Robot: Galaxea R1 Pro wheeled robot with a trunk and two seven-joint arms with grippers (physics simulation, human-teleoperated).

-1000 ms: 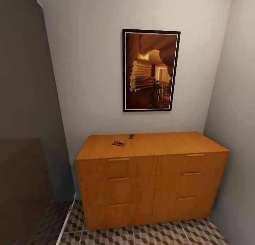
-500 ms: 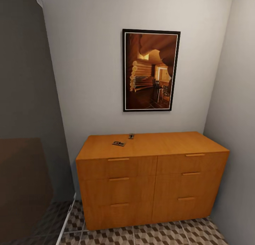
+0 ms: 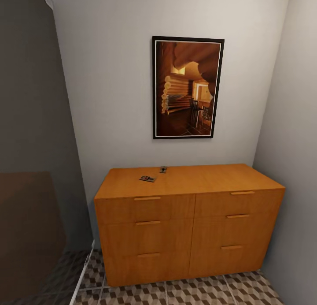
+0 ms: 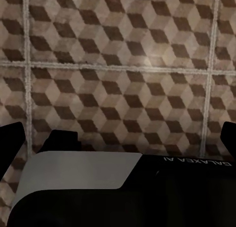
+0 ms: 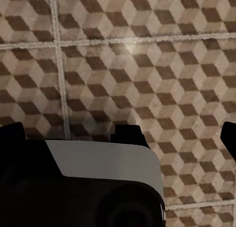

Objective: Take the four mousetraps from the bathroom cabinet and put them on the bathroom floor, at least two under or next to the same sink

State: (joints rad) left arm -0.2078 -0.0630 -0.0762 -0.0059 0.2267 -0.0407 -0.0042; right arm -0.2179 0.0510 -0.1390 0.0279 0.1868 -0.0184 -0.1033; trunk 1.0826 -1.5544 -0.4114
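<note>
Mousetraps: two seen flat on cabinet top, left of centre — nearer one, farther one toward wall; remaining two not located. Cabinet: smooth orange-brown wood, tab handles, all fronts closed. Bathroom floor: cube-pattern tile, pale grout. Both wrist cameras aimed down at tile, arms judged stowed for approach. Tool state, left and right: open and empty.

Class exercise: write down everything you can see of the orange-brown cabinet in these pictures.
The cabinet is wide, low and looks like smooth orange-brown wood. Its front shows six shut drawers in two columns of three, each with a small tab handle. It stands on the patterned tile floor against the white wall, below a framed picture, its right end near the side wall. Two small dark items lie on its flat top.
</note>
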